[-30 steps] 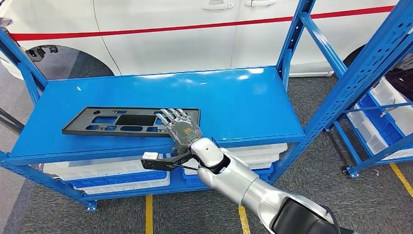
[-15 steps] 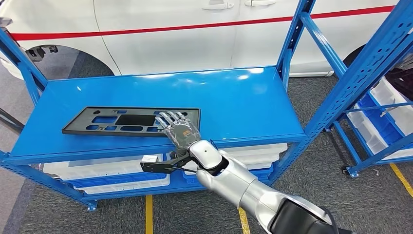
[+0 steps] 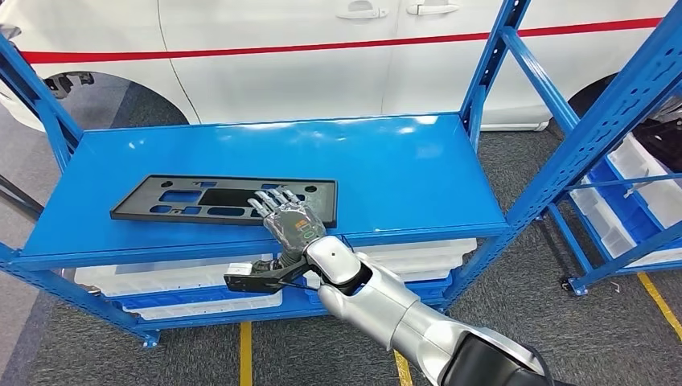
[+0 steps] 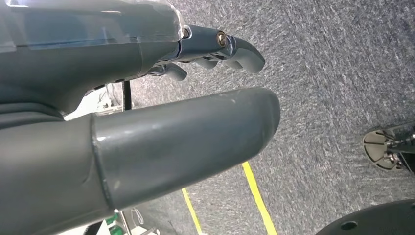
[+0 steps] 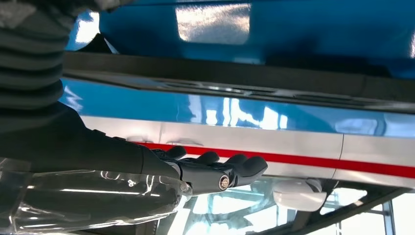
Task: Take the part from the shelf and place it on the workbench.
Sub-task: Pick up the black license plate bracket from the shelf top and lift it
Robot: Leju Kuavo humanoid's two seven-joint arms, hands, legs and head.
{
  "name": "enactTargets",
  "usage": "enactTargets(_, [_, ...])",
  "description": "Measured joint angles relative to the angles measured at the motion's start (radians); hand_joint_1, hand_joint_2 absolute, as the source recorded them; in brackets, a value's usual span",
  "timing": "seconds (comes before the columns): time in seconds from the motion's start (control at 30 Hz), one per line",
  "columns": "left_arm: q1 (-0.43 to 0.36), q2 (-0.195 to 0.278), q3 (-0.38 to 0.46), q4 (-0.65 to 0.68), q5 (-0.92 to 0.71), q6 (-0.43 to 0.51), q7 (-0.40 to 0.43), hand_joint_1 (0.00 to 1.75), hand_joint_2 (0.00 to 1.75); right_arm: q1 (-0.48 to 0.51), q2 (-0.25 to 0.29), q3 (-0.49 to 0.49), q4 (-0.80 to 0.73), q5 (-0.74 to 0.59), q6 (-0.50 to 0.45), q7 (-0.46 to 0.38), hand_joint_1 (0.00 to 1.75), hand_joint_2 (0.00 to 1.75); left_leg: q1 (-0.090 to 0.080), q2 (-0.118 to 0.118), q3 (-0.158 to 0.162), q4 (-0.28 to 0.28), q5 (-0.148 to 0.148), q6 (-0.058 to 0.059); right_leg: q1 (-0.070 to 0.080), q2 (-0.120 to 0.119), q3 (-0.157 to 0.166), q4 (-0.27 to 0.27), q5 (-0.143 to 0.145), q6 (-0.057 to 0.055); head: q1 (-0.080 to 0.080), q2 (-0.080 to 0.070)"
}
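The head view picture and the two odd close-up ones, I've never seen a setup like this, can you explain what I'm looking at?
This is a humanoid robot with two silver arms. The head view looks down from its body at a blue shelf. A flat black part with cut-outs lies on it. The right robot hand reaches over the part's near edge, fingers spread, holding nothing yet. The other two pictures come from wrist cameras and are turned. One looks past the left robot hand, which hangs over grey carpet, holding nothing. A white car stands behind the shelf.
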Motion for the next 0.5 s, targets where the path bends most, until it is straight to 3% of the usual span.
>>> enactTargets(0.03, [0.000,0.000,-0.001,0.002,0.000,0.001,0.000,0.00,0.00,0.002,0.000,0.000,0.000,0.000,0.001,-0.001,0.00,0.00,0.001,-0.001,0.009,0.001,-0.007,-0.003,-0.002,-0.001,-0.001,-0.020,0.034,0.001,0.000,0.000])
enactTargets(0.1, [0.002,0.001,-0.003,0.006,0.000,0.002,0.000,0.00,0.00,0.003,0.000,0.000,0.000,0.000,0.002,-0.002,0.00,0.00,0.004,-0.003,0.029,0.002,-0.026,-0.012,-0.004,-0.003,0.040,-0.139,0.121,0.000,0.000,0.000])
enactTargets(0.13, [0.001,0.001,-0.004,0.007,0.000,0.003,0.000,0.00,0.00,0.003,0.000,0.000,0.001,0.000,0.002,-0.002,0.00,0.00,0.003,-0.003,0.035,0.005,-0.036,-0.018,-0.002,-0.004,0.063,-0.196,0.149,-0.003,0.001,0.000])
enactTargets(0.17, [0.000,0.002,-0.006,0.008,0.000,0.003,0.000,0.00,0.00,0.003,0.000,0.000,0.001,0.000,0.003,-0.003,0.00,0.00,0.003,-0.003,0.034,0.007,-0.043,-0.024,0.001,-0.005,0.078,-0.232,0.153,-0.010,0.001,0.000])
enactTargets(0.3, [-0.007,0.004,-0.010,0.012,0.000,0.008,0.000,0.00,0.00,0.002,0.002,0.000,0.000,0.001,0.004,-0.009,0.00,0.00,0.003,0.001,0.036,0.006,-0.059,-0.044,0.005,-0.001,0.094,-0.260,0.121,-0.040,0.002,0.000])
enactTargets(0.37, [-0.009,0.007,-0.011,0.013,0.000,0.012,-0.001,0.00,0.00,-0.003,0.005,0.000,-0.001,0.001,0.005,-0.015,0.00,0.87,0.005,0.002,0.013,0.068,-0.089,-0.055,0.001,-0.001,0.113,-0.270,0.113,-0.052,0.001,0.000])
enactTargets(0.43, [-0.009,0.008,-0.012,0.015,0.000,0.015,-0.002,0.00,0.00,-0.005,0.006,0.000,0.000,0.000,0.011,-0.023,0.00,1.75,0.007,0.002,-0.079,0.211,-0.134,-0.063,0.001,-0.003,0.127,-0.273,0.104,-0.058,0.000,0.000])
enactTargets(0.47, [-0.009,0.009,-0.013,0.015,0.000,0.015,-0.004,0.00,0.00,-0.005,0.006,0.000,0.000,-0.002,0.016,-0.027,0.00,1.75,0.007,0.002,-0.130,0.278,-0.145,-0.066,0.001,-0.003,0.132,-0.273,0.099,-0.060,0.000,0.000])
enactTargets(0.5, [-0.008,0.010,-0.014,0.016,0.000,0.015,-0.005,0.00,0.00,-0.004,0.006,0.000,0.001,-0.003,0.021,-0.032,0.00,1.75,0.007,0.002,-0.170,0.315,-0.135,-0.066,0.002,-0.002,0.137,-0.273,0.094,-0.060,0.000,0.000])
